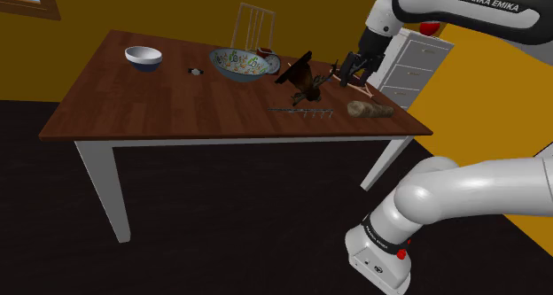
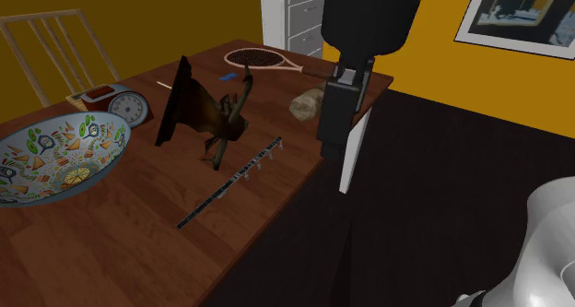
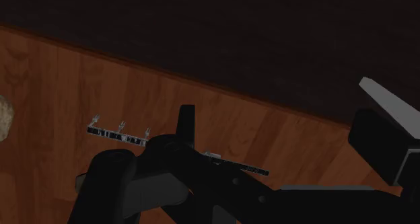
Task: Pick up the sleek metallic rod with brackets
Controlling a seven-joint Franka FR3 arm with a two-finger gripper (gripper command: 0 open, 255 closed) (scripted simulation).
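Note:
The rod with brackets [image 1: 302, 112] is thin and dark, with small silvery hooks, and lies flat near the table's front edge. In the second exterior view the rod [image 2: 234, 182] runs diagonally beside a dark antlered figure [image 2: 207, 113]. My gripper [image 1: 354, 73] hangs open above the table, to the shoulder view's right of the figure. Nothing is between its fingers. The gripper [image 2: 341, 153] is above the table's edge, off the rod's end. In the wrist view the rod [image 3: 121, 134] lies past the gripper's dark parts, and one finger [image 3: 381, 132] shows at the side.
A patterned bowl [image 1: 241, 65], a white bowl [image 1: 144, 57] and a pale lumpy loaf-like thing [image 1: 370, 110] share the wooden table [image 1: 133, 116]. A clock [image 2: 130, 105] and a racket [image 2: 263, 59] lie further back. A chair [image 1: 253, 23] and a white drawer unit [image 1: 412, 65] stand behind.

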